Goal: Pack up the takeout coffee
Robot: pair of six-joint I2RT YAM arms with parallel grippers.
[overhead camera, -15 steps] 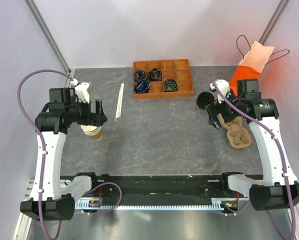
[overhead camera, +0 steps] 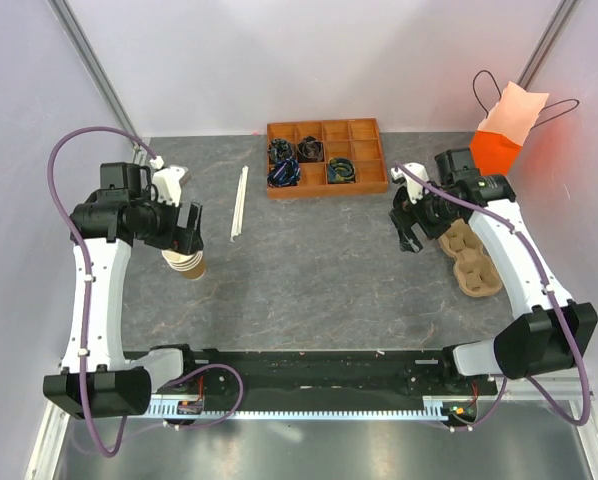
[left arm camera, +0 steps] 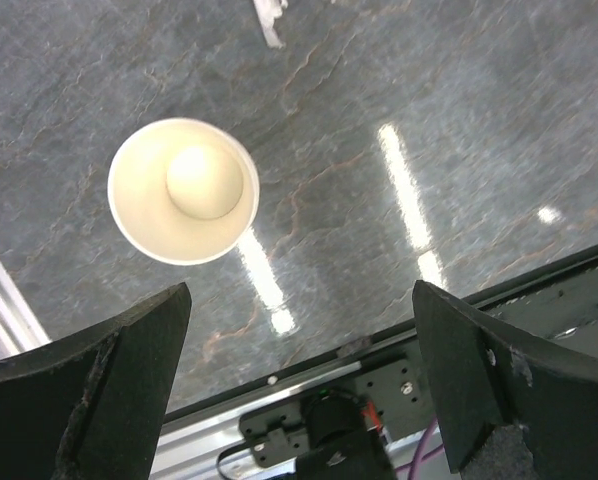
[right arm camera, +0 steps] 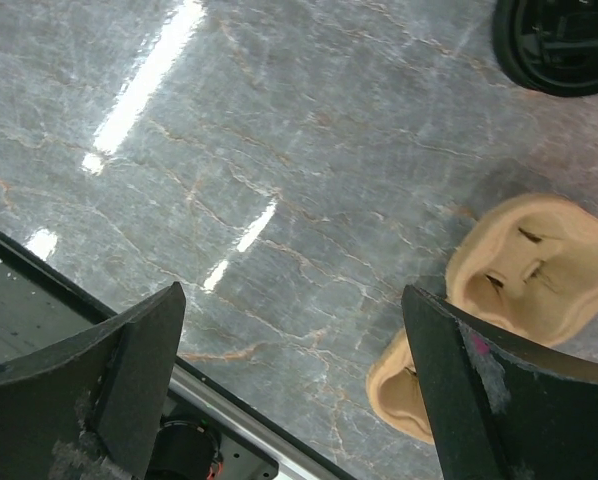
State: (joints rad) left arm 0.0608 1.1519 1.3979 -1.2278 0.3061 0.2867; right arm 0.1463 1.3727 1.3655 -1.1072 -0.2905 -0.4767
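The left gripper (overhead camera: 185, 232) is hanging over the table (overhead camera: 319, 265) with its jaws spread as wide as they go, and it is holding nothing. A stack of lidless paper cups (left arm camera: 184, 190) is standing upright below it, well clear of both fingers. In the wrist view the stack is sitting ahead of the left finger (left arm camera: 99, 390) rather than midway between the two. A white straw (overhead camera: 239, 203) is lying farther out, past the tips.

The right gripper (overhead camera: 411, 234) is also gaping fully and gripping nothing, with bare table showing between its fingers. A pulp carrier (right arm camera: 534, 265) is lying flat below it. In the wrist view the carrier is showing just ahead of the right finger (right arm camera: 499, 400) and is partly hidden behind it. A black lid (right arm camera: 559, 40) is lying farther ahead on that same side, cut off by the picture's edge.

The coffee is not showing clearly. That lid is the only one in sight, and whether a cup is sitting under it cannot be told.

A wooden tray (overhead camera: 364, 131) is sitting beyond both grippers, between them. An orange bag (overhead camera: 495, 150) is standing behind the right gripper.
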